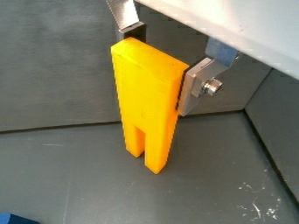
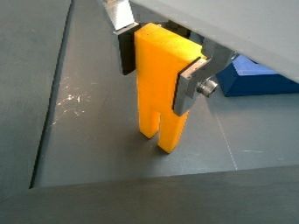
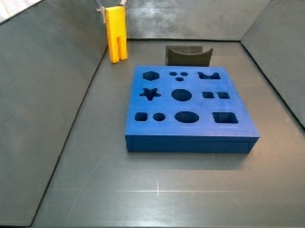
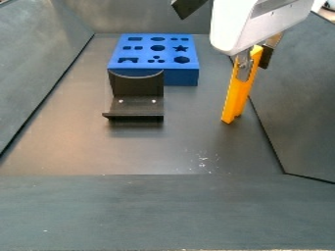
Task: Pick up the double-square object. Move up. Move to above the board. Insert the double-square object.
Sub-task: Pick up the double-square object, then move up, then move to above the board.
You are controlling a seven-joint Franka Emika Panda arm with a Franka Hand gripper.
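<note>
We see the claw (image 1: 162,66) clamped on the upper part of the double-square object (image 1: 146,105). Both wrist views show a silver finger plate (image 2: 191,83) flat against one side face and the other finger (image 2: 121,39) against the opposite face.

The double-square object (image 4: 237,88) stands upright with its long axis vertical. The grooved end points down, and the slot between the two bars is open at the bottom (image 2: 158,140). In a side view its lower end sits at the counter (image 4: 157,147); we can't tell whether it touches or is just above.

Location: in a side view the block (image 3: 116,34) is in the upper left of the frame, close to the left wall near the back corner. In the other it's right of centre in the upper half, under the white arm body (image 4: 256,20).

The board (image 3: 188,109) lies flat mid-frame, well apart from the block, with its holes facing up. In a side view it sits in the upper middle (image 4: 155,56).

The fixture (image 4: 135,101) (image 3: 186,56) stands between the board and the near edge in that view. In the other side view it is behind the board. The block is well apart from it too.

A blue corner of the board shows at the right edge in a wrist view (image 2: 260,77).
</note>
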